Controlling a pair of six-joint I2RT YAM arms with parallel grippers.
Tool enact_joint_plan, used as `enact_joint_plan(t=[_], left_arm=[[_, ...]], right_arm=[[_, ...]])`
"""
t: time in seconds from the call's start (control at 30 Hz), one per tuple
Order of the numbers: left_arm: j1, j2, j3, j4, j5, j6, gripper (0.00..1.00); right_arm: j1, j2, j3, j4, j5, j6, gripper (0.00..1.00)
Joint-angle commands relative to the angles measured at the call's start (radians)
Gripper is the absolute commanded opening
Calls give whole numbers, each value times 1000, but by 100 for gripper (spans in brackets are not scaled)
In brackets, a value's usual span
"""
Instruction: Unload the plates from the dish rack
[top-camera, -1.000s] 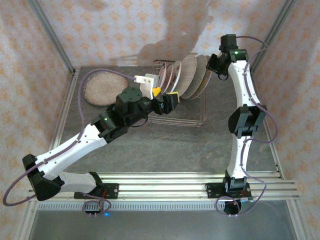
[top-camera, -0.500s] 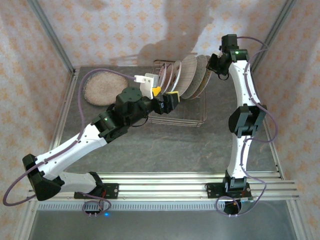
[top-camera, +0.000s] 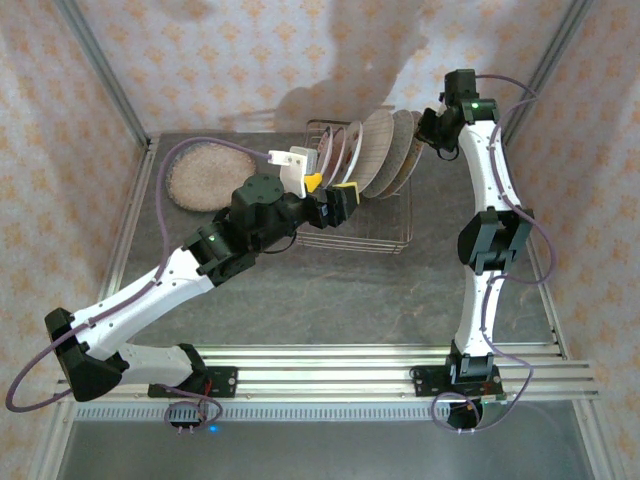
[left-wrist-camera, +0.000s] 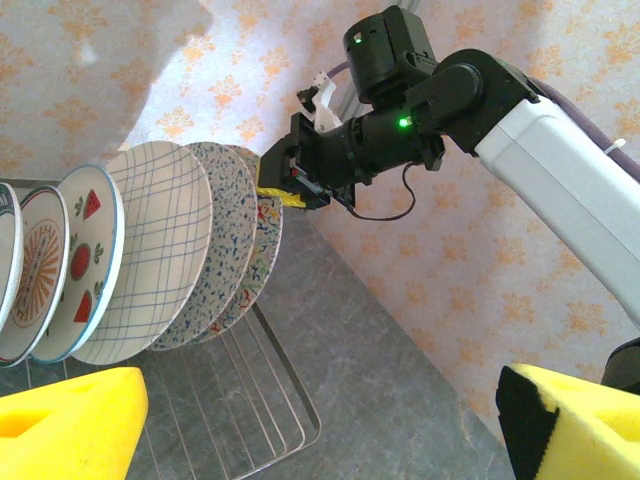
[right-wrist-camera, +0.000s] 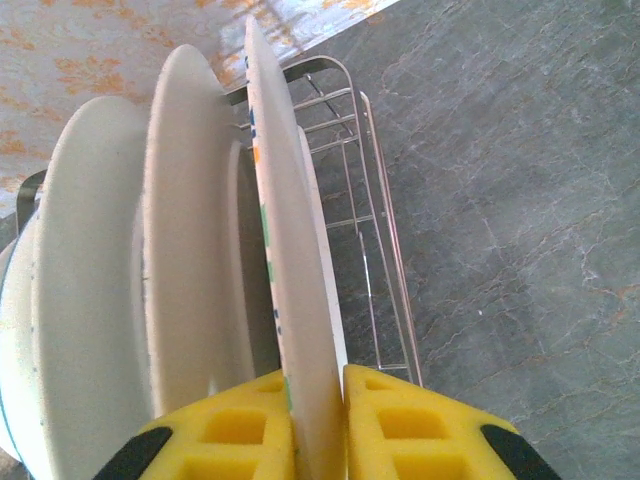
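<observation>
Plate (right-wrist-camera: 290, 280) at dish rack (right-wrist-camera: 383, 222) end sits pinched by right gripper (right-wrist-camera: 318, 405).

Wall (left-wrist-camera: 150, 60) was pale pink with orange floral motifs; table (left-wrist-camera: 400, 380) was grey and marbled. Dish rack (top-camera: 385, 232) was silver wire. Plates noted: plaid plate (left-wrist-camera: 150, 250), cream with blue-brown lines; speckled plate (left-wrist-camera: 228, 235), cream flecked blue and brown; end plate (left-wrist-camera: 270, 240), cream with red and blue splashes; watermelon plate (left-wrist-camera: 85, 260), white, blue-rimmed, red slices. Left gripper (left-wrist-camera: 320, 430) and right gripper (right-wrist-camera: 318, 430) carried yellow foam pads.

A robot test booth: wallpapered panels (top-camera: 250, 50) on an aluminium frame (top-camera: 103, 70) enclose a stone-look table (top-camera: 350, 290).
</observation>
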Motion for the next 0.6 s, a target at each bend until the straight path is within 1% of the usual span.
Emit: enact_joint_plan(t=[0.0,0.13,0.23,0.27,0.57], left_arm=[[-6,11,18,37,-30,-6,91],[-5,11,18,38,-30,-8,91],[-6,12,17,40,-28,-11,90],[-6,14,17,42,-29,-11,91],[-6,20,15,44,-24,-20,90]], right_arm=[[-1,16,3,-8,13,-15,13],[-1,2,17,0,39,-27,8],[-1,-3,45,1,52,-27,1],[1,-5,50,3,57,-25,0],[26,-33,113,-21,155,-52,0]])
